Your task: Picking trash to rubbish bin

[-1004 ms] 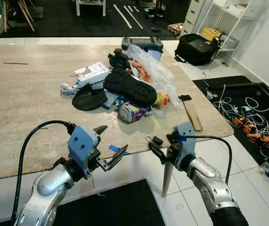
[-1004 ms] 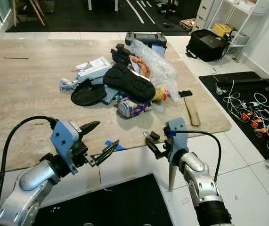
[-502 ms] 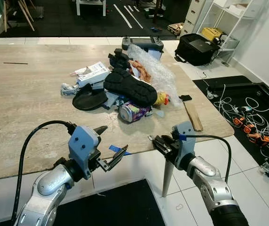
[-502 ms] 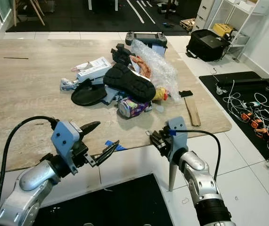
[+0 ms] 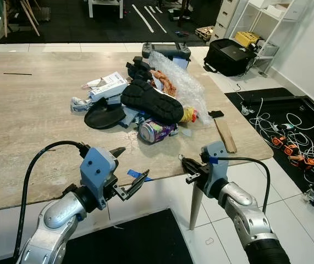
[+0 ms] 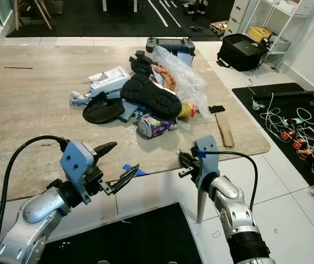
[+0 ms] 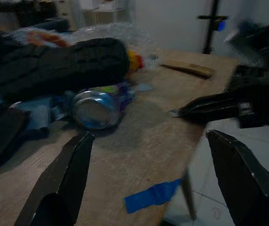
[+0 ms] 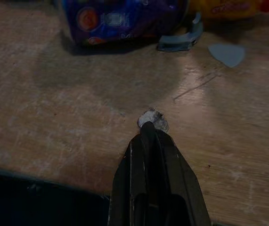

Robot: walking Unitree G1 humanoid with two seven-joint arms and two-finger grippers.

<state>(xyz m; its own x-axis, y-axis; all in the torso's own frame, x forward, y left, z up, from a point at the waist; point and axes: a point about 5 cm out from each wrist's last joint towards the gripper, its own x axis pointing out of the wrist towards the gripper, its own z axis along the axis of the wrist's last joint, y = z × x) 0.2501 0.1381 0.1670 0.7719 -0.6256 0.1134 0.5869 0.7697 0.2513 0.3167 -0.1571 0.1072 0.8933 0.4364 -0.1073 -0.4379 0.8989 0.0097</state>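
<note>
A heap of trash lies on the wooden table [image 5: 30,121]: a black shoe [image 5: 151,102], a purple drink can [image 5: 152,132], bubble wrap [image 5: 181,82], a white box [image 5: 108,85] and a black cap [image 5: 104,115]. My right gripper [image 5: 183,160] hovers over the table's front right edge, shut on a small grey scrap [image 8: 153,118] pinched at its tips. My left gripper [image 5: 133,162] is open at the front edge, beside a strip of blue tape [image 7: 153,195]. The can [image 7: 96,107] lies ahead of it.
A wooden slat [image 5: 225,135] lies near the table's right edge. A black bag [image 5: 228,56] and tangled cables [image 5: 288,137] are on the floor to the right. A black controller [image 5: 165,51] sits at the table's far edge.
My right gripper has gone from open to shut, closing on the small grey scrap near the table edge. The left gripper has held still.
</note>
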